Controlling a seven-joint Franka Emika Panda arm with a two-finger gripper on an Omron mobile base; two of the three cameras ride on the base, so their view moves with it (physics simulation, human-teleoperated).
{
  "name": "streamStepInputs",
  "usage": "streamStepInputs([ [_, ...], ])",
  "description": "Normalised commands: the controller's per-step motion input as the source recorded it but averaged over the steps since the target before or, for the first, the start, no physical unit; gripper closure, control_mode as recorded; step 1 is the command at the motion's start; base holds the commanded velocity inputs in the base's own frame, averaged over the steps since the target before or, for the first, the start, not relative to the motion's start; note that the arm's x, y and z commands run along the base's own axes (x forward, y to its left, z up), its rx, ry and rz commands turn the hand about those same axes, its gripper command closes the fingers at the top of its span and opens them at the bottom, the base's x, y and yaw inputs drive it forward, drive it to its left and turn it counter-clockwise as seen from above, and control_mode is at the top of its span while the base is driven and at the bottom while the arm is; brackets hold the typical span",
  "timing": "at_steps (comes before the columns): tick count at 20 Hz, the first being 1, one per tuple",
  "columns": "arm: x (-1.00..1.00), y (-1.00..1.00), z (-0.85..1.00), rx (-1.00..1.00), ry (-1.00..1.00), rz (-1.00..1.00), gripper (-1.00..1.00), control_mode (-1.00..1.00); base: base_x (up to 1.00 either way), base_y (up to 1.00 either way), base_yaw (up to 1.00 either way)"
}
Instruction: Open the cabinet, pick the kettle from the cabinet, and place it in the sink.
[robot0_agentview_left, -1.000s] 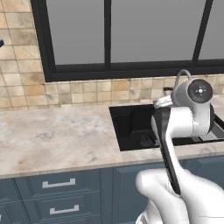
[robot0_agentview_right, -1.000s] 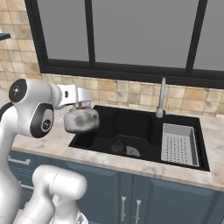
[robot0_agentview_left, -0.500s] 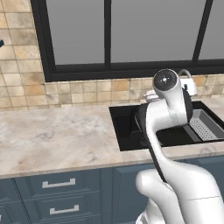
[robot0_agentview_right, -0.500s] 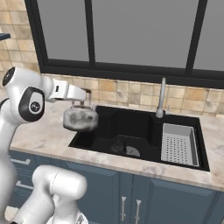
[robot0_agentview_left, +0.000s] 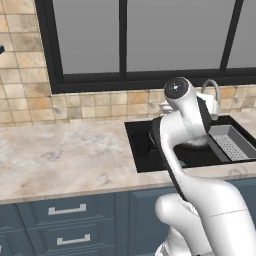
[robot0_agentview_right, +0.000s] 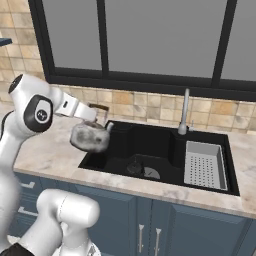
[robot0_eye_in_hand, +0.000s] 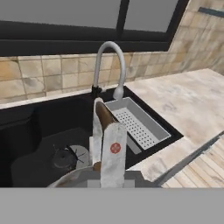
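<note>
Pinched on the arched, brown-topped handle of the kettle (robot0_agentview_right: 90, 137), the end effector (robot0_agentview_right: 98, 120) carries it in the air, clear of any surface. From the right base camera the silver-grey body hangs just below the hand, over the left rim of the sink (robot0_agentview_right: 165, 131), partly above the marble bench (robot0_agentview_right: 47, 152) and partly above the black basin. Its short spout points toward the basin side.

In the hand camera the kettle's handle (robot0_eye_in_hand: 105, 114) rises up the middle of the picture, with a pale strip (robot0_eye_in_hand: 113, 155) bearing a red mark as part of it. Below it lies the sink floor with its round drain (robot0_eye_in_hand: 70, 156).

Outward from there, a curved silver faucet (robot0_agentview_right: 184, 111) stands at the back edge of the sink, and a grey perforated tray (robot0_agentview_right: 204, 164) sits in the right part of the basin. From the left base camera the white arm covers much of the basin (robot0_agentview_left: 145, 146), and the tray (robot0_agentview_left: 231, 141) shows to its right.

Behind the bench runs a tan tiled backsplash (robot0_agentview_right: 145, 102) under a wide window with a dark frame (robot0_agentview_right: 165, 80). Blue drawers (robot0_agentview_left: 67, 225) with short horizontal handles fill the front below the bench, with blue doors (robot0_agentview_right: 200, 230) under the sink.
</note>
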Motion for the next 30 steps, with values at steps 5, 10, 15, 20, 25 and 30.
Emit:
streamStepInputs([
  [5,0.21,-0.08,-0.12,0.07,-0.08,-0.10,1.00,-1.00,0.00,0.00,0.00],
  [10,0.18,-0.12,-0.25,0.07,-0.12,-0.08,1.00,-1.00,0.00,0.00,0.00],
  [15,0.26,-0.08,-0.27,0.00,-0.08,-0.12,1.00,-1.00,0.00,0.00,0.00],
  [20,0.38,-0.10,-0.20,0.00,0.06,-0.16,1.00,-1.00,0.00,0.00,0.00],
  [25,0.36,-0.13,-0.19,0.00,0.09,-0.15,1.00,-1.00,0.00,0.00,0.00],
  [30,0.39,-0.10,-0.17,0.00,0.09,-0.12,1.00,-1.00,0.00,0.00,0.00],
])
